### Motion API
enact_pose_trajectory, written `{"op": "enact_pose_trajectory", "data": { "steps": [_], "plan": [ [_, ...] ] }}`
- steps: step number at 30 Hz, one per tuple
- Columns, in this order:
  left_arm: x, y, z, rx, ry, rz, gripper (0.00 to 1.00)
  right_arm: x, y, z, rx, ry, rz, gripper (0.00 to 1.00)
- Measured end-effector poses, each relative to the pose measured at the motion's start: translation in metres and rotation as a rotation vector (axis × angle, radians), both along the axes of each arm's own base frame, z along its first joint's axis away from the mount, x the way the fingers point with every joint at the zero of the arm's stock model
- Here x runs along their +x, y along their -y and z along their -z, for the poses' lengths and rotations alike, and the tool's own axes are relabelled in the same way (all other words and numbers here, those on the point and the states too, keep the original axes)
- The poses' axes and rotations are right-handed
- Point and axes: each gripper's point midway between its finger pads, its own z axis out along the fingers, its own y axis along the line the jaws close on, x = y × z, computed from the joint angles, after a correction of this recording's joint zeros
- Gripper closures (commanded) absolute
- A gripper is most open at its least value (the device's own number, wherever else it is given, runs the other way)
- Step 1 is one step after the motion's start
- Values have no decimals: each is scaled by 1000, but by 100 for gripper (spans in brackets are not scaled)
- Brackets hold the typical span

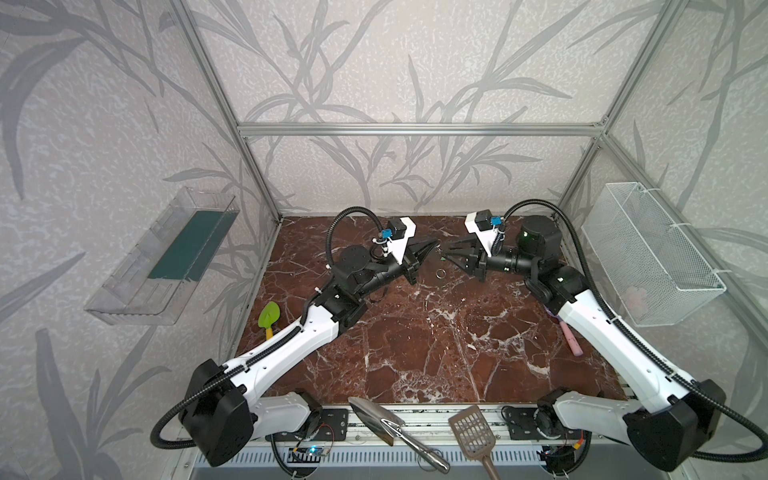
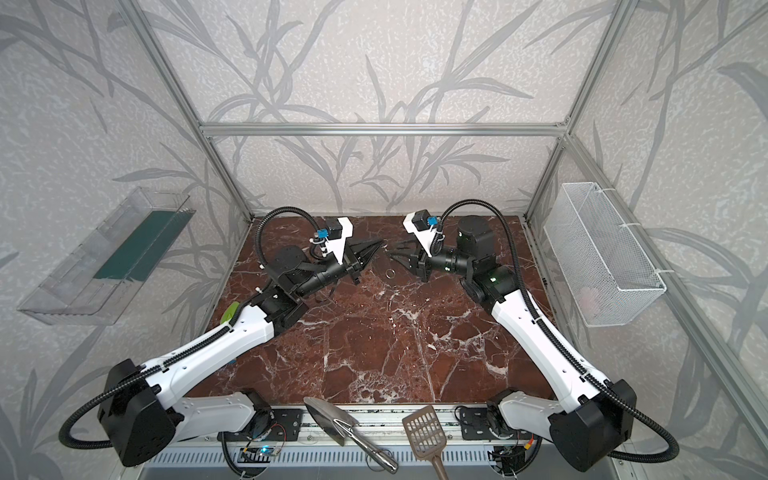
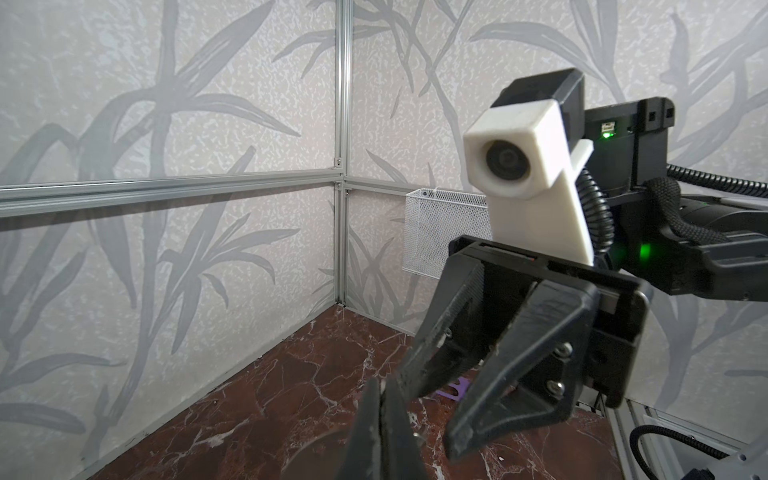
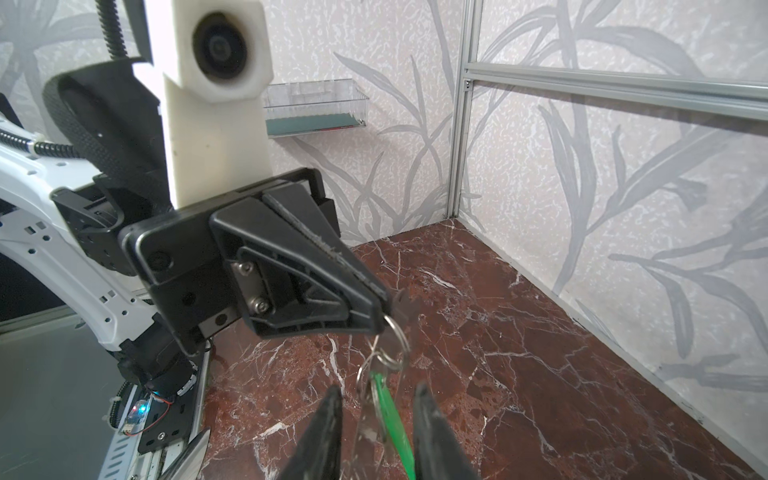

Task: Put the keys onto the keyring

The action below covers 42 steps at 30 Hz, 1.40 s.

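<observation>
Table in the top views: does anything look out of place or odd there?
A small metal ring hangs from the left jaws above the marble table, toward the back. At the front, a metal scoop and a brown slotted scoop lie beyond the marble's edge.

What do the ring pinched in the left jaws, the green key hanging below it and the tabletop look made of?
Keyring: silvery wire with bright glints, likely steel.
Key: the green head looks like glossy, slightly translucent plastic; the blade is too blurred to judge.
Table: red-brown stone look with white veins and a sheen, either marble or a printed laminate; I cannot tell which.
</observation>
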Motion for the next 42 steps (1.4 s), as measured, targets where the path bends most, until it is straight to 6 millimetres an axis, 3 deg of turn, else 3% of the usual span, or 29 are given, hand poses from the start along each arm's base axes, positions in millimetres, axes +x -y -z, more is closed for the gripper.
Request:
{"op": "enact_pose_trajectory", "data": {
  "steps": [8,23,28,31,35,39,42],
  "plan": [
    [-8,5,5,19,-10,58,100,4,-2,-3,24,-10,1,79],
    [-10,6,5,20,-9,68,100,0,-8,2,46,-66,-67,92],
    [-10,6,4,18,-6,71,100,1,-9,0,61,-81,-77,93],
    [-9,5,4,18,-7,65,100,2,-10,1,70,-95,-95,100],
    [-8,4,4,19,-8,62,100,2,-11,1,74,-98,-103,100],
    [-7,0,5,31,-14,39,84,0,-11,1,53,-85,-115,100],
    [-10,-8,2,54,1,-5,80,-4,-12,-2,4,-68,-132,100]
  ]
}}
